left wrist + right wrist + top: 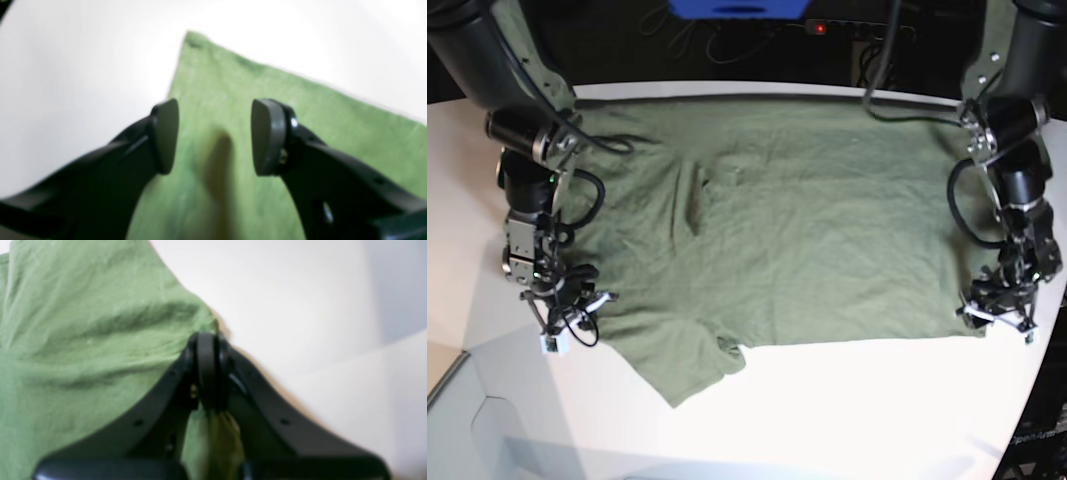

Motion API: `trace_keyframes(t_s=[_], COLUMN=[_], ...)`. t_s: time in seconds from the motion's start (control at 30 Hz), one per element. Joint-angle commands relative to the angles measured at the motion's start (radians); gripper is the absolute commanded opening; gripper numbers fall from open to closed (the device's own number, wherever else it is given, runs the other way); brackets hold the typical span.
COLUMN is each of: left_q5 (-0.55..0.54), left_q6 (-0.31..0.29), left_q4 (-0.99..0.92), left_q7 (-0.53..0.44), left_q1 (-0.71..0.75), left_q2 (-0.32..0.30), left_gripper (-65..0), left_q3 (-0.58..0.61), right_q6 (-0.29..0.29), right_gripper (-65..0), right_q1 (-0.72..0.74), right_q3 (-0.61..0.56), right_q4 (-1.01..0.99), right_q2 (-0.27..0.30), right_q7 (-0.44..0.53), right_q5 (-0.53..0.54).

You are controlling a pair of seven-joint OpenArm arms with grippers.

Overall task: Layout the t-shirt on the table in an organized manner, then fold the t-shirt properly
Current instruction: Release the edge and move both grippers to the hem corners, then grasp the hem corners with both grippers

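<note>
1. T-shirt (pixel 797 220): olive-green, spread across the centre of the base view, collar toward frame left. Likely light, limp and prone to creasing; it should drape and slide rather than hold shape. Best taken at hems and corners.
2. Right tool (pixel 208 373): closed on the t-shirt's edge, cloth pinched between its pads, at frame left in the base view.
3. Left tool (pixel 215 136): open over a shirt corner near the frame's lower right in the base view, nothing held.
4. Surface (pixel 857 410): smooth, white, curved edge.
5. Room: dark background, cables along the top of the frame.
</note>
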Motion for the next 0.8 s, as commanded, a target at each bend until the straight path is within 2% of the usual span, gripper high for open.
trace_keyframes(t_s=[0.0, 0.2, 0.57, 0.77], left_q5=[0.013, 0.153, 0.174, 0.174], left_q6=[-0.003, -0.002, -0.002, -0.002], left_q4=[-0.02, -0.141, -0.158, -0.197], left_q7=[-0.052, -0.212, -0.24, -0.306], left_q1=[-0.051, -0.095, -0.043, -0.031], left_q2=[-0.021, -0.034, -0.036, -0.034], left_gripper=[-30.9, -30.9, -30.9, -30.9], left_q3=[-0.001, -0.002, -0.001, -0.001], right_q6=[-0.001, -0.001, -0.001, -0.001], right_gripper=[-64.7, -64.7, -64.8, -64.8], right_q1=[0.016, -0.002, -0.024, -0.031], right_q3=[-0.003, -0.003, -0.003, -0.003], right_q4=[0.007, 0.007, 0.007, 0.008], right_q2=[0.008, 0.027, 0.05, 0.05], right_q7=[-0.018, -0.018, -0.013, -0.015], right_q5=[-0.006, -0.007, -0.007, -0.007])
